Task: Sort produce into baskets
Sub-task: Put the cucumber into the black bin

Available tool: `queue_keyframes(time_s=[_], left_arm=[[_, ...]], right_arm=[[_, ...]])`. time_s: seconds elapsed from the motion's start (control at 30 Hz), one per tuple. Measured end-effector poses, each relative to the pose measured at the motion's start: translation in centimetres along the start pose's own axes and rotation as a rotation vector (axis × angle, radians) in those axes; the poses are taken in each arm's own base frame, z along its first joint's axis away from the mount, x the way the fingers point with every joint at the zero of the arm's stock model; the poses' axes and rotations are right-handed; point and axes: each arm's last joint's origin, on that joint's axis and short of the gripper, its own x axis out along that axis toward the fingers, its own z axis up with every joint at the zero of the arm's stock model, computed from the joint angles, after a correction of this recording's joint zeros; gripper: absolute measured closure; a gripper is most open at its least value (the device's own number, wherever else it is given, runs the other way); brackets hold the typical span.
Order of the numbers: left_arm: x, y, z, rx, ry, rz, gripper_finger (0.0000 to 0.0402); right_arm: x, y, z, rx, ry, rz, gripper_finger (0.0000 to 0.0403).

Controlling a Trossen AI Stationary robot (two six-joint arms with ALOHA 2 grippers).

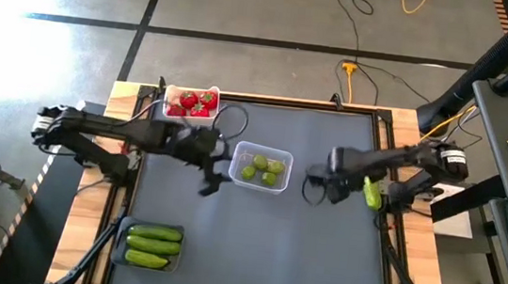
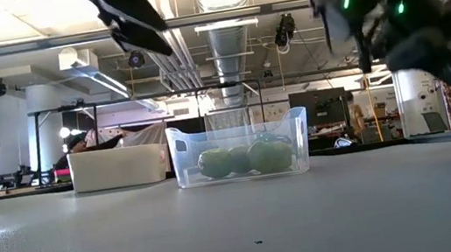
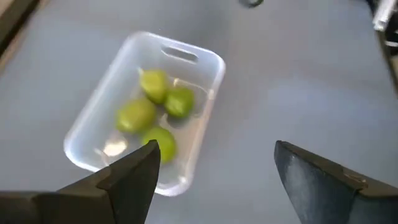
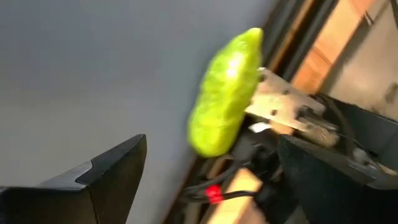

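Sorting looks nearly done: strawberries [image 1: 192,101] fill the white tub [image 1: 168,92] at eleven o'clock, four yellow-green fruits [image 1: 262,168] sit in the clear tub [image 1: 281,154] at centre, and three cucumbers [image 1: 152,246] lie in the dark tray [image 1: 120,241] at seven. One bright green piece [image 1: 373,192], probably a cucumber, lies at the table's three o'clock edge beside the right gripper [image 1: 315,188], jaws apart and empty. The left gripper [image 1: 215,170], also spread and empty, hangs just beside the clear tub at nine o'clock.

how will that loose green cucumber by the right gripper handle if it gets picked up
The cucumber looks glossy, so it may slip between the fingers. Its long rounded shape suggests it could roll when nudged. It seems stiff, likely keeping its shape in the open right gripper.
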Motion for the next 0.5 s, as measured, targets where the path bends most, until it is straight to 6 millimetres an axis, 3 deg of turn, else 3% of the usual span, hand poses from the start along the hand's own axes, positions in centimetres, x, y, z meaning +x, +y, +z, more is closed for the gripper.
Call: queue_keyframes(time_s=[0.23,0.37,0.5], left_arm=[[2.1,3.8,0.6,0.081,0.002,0.095,0.0104],[2.0,5.0,0.2,0.118,0.045,0.125,0.0104],[0.6,5.6,0.4,0.141,0.008,0.142,0.0104]], right_arm=[[4.7,-3.7,5.6,0.024,0.215,0.021,0.0051],[6.7,-5.1,7.0,0.035,0.299,0.101,0.0051],[8.3,-5.7,7.3,0.053,0.357,0.178,0.0051]])
